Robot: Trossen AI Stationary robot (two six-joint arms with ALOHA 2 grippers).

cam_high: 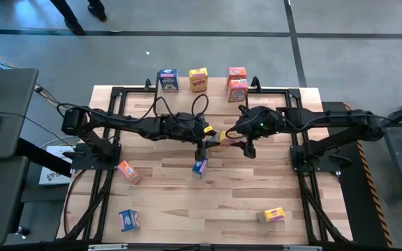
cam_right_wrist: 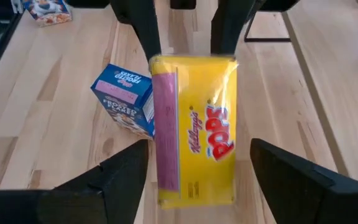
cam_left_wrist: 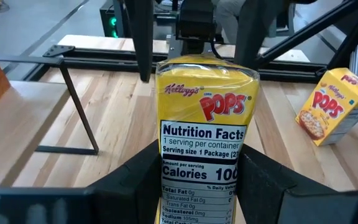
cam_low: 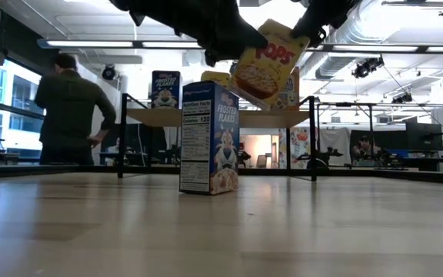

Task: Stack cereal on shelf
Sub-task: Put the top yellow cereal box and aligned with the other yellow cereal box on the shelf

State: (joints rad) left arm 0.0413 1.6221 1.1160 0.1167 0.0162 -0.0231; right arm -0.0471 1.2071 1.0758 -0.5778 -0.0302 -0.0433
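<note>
Cereal is scattered all over this table, and the action is dead centre: a yellow Pops box [cam_left_wrist: 205,124] hangs in the air between both arms. The left gripper [cam_left_wrist: 197,180] has it clamped, fingers pressed on either side of the nutrition panel, and the low view shows the box tilted above the tabletop, clear of the wood. The right gripper [cam_right_wrist: 194,180] faces it from the other side with its fingers spread wide; the box sits in the gap between them, touching neither as far as the right wrist view shows. Directly below the pair stands a blue Frosted Flakes box [cam_low: 209,138], upright on the table [cam_high: 257,188], just beside the held box. Across the far edge runs the shelf [cam_high: 278,92], and on it four boxes are already up: a blue box [cam_high: 167,79] at the left, a yellow box [cam_high: 198,79] beside it, and two orange-red boxes [cam_high: 236,84] close together further right, one behind the other. Down on the table, an orange-red box [cam_high: 128,171] lies tipped on the left side, another blue box [cam_high: 129,219] sits near the front left corner, and a second yellow Pops box [cam_high: 274,215] lies near the front right. In the room behind, a person in a dark top [cam_low: 71,108] stands with their back turned.
</note>
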